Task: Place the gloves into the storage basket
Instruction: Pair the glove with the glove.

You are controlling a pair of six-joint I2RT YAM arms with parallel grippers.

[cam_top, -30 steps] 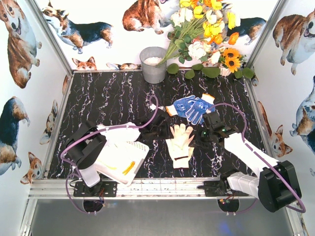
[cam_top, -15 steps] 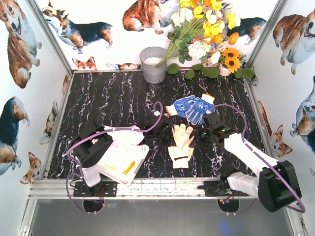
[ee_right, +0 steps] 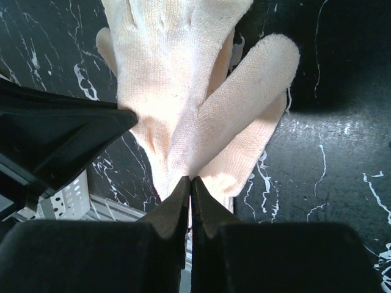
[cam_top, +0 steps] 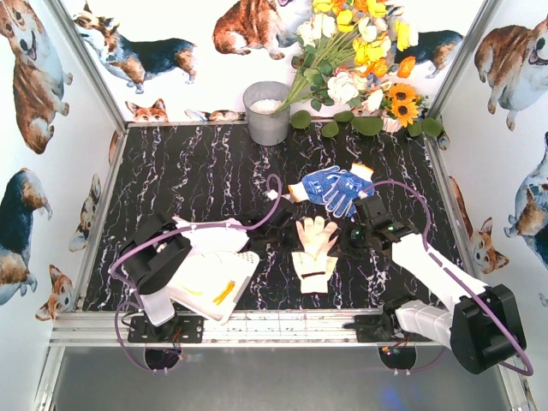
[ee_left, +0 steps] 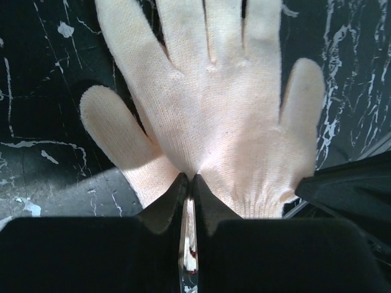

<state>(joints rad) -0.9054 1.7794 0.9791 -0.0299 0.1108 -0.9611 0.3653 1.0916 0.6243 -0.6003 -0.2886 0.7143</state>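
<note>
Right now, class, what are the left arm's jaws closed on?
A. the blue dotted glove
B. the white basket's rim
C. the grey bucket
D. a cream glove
D: in the left wrist view the jaws meet on the cream glove, pinching its fabric at the cuff end.

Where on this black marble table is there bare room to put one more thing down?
The widest bare patch is at the back left, between the grey metal bucket and the left arm. The middle is crowded: the left gripper and the right gripper pinch the cream knit gloves, with the blue dotted gloves just behind.
</note>
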